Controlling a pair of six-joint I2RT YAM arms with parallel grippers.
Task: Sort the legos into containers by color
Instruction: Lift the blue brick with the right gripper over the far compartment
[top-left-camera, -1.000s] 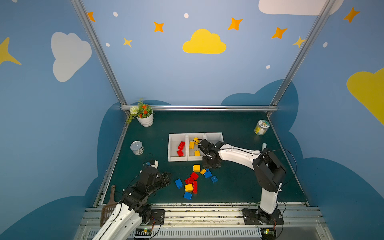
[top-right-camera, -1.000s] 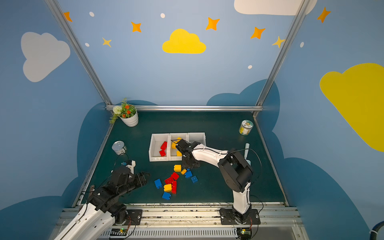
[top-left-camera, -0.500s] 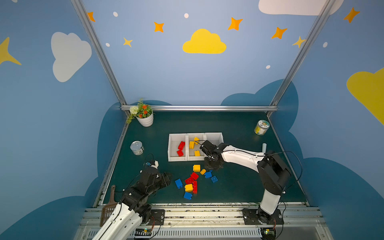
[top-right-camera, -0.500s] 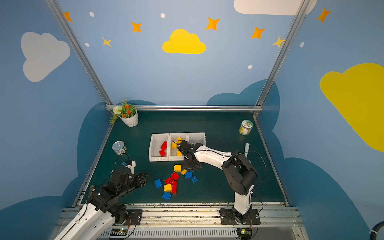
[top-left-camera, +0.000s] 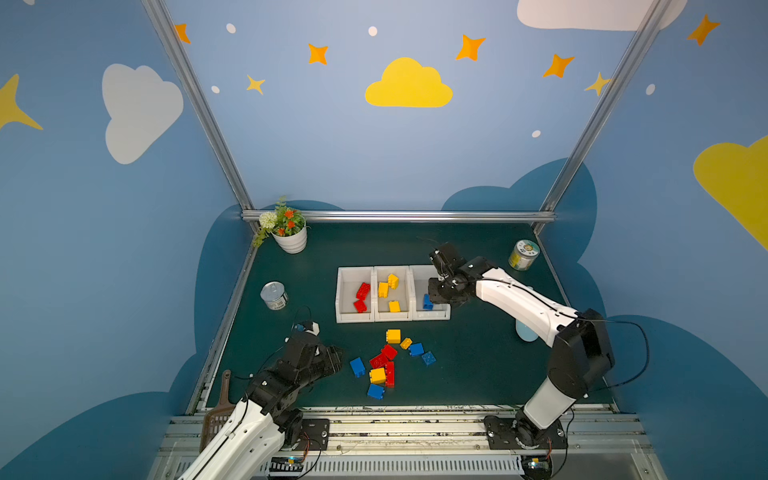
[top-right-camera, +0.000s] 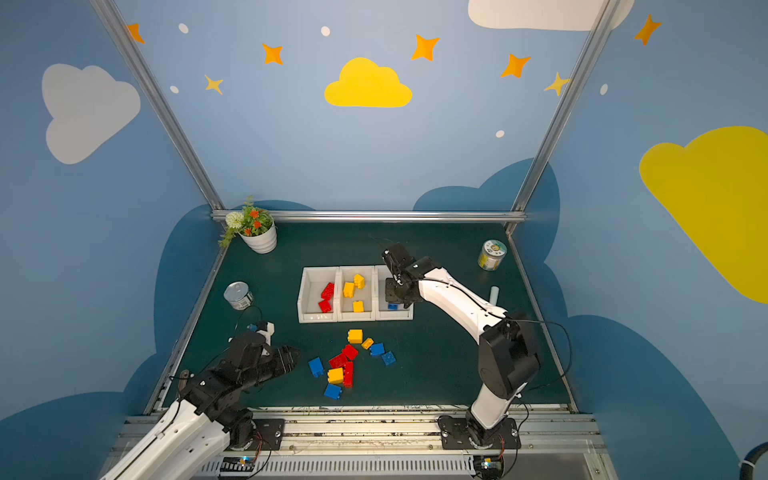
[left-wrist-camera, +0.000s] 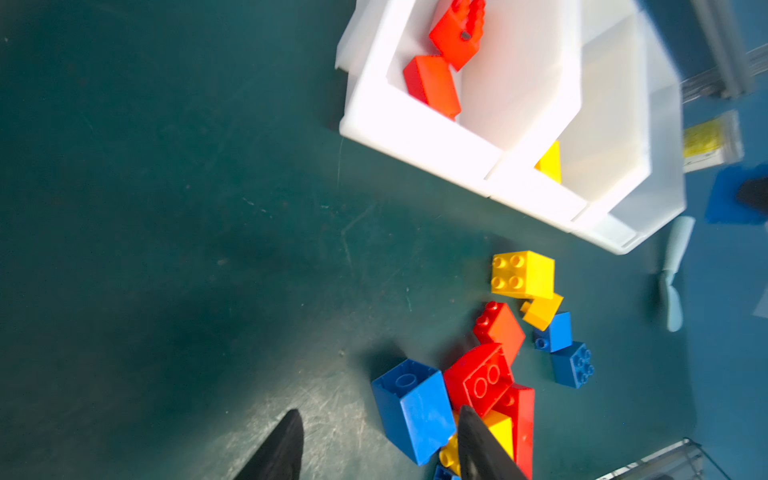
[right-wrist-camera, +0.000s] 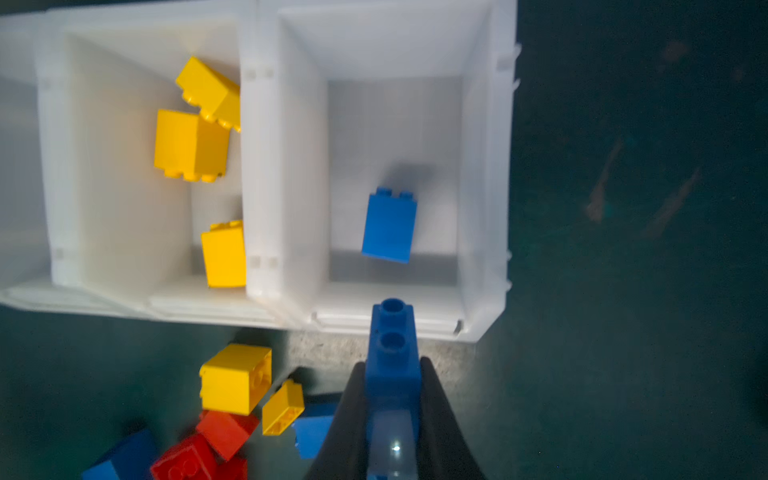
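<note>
Three white containers stand in a row in both top views: the left one (top-left-camera: 353, 319) holds red legos (top-left-camera: 361, 296), the middle one (top-left-camera: 392, 319) yellow legos (top-left-camera: 388, 289), the right one (top-left-camera: 432, 318) a blue lego (right-wrist-camera: 389, 226). My right gripper (right-wrist-camera: 392, 363) is shut on another blue lego (right-wrist-camera: 392, 332), hanging over the right container's front rim (top-right-camera: 395, 318). Loose red, yellow and blue legos (top-left-camera: 386, 361) lie in a heap in front of the containers. My left gripper (left-wrist-camera: 379, 411) is open, low beside the heap's left blue lego (left-wrist-camera: 415, 409).
A potted plant (top-left-camera: 291, 239) stands at the back left. A tin can (top-left-camera: 274, 295) sits left of the containers, and a jar (top-left-camera: 523, 254) at the back right. A pale blue object (top-left-camera: 525, 334) lies under the right arm, a brown scoop (top-left-camera: 220, 409) at the front left edge.
My right gripper has risen from the table in front of the containers and moved back over the right container, holding the blue lego. The left arm has stayed put.
</note>
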